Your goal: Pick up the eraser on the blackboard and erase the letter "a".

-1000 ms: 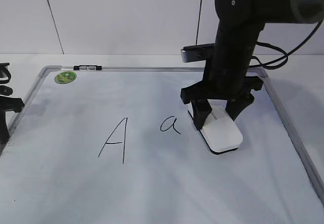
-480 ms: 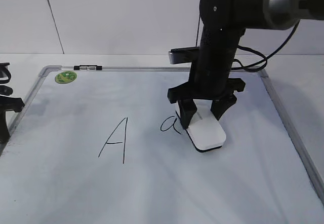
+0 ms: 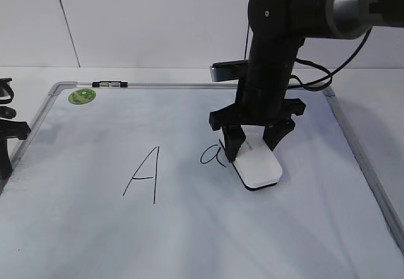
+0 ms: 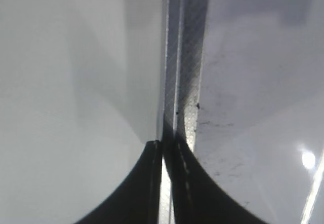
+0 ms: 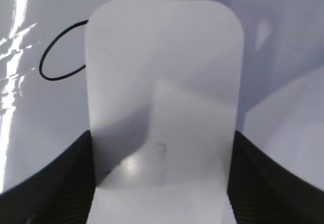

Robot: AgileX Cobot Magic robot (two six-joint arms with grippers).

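My right gripper point(image 3: 252, 148) is shut on the white eraser point(image 3: 262, 168) and holds it flat on the blackboard point(image 3: 189, 86). The eraser's left edge covers the right side of the small cursive letter "a" point(image 3: 210, 156). In the right wrist view the eraser point(image 5: 162, 72) fills the space between the jaws point(image 5: 161, 150), and the loop of the "a" point(image 5: 59, 56) shows at its left edge. My left gripper point(image 3: 7, 134) sits at the board's left edge. In the left wrist view it point(image 4: 167, 150) is shut and empty over the board's metal frame point(image 4: 185, 57).
A taller capital "A" point(image 3: 144, 175) is written left of the "a". A round green sticker point(image 3: 81, 96) sits at the board's top left corner. The board's frame runs down the right side point(image 3: 363, 159). A white wall stands behind.
My right gripper slid the eraser left across the board until it reached the right side of the "a". It has barely moved in the last half second. The left arm is still.
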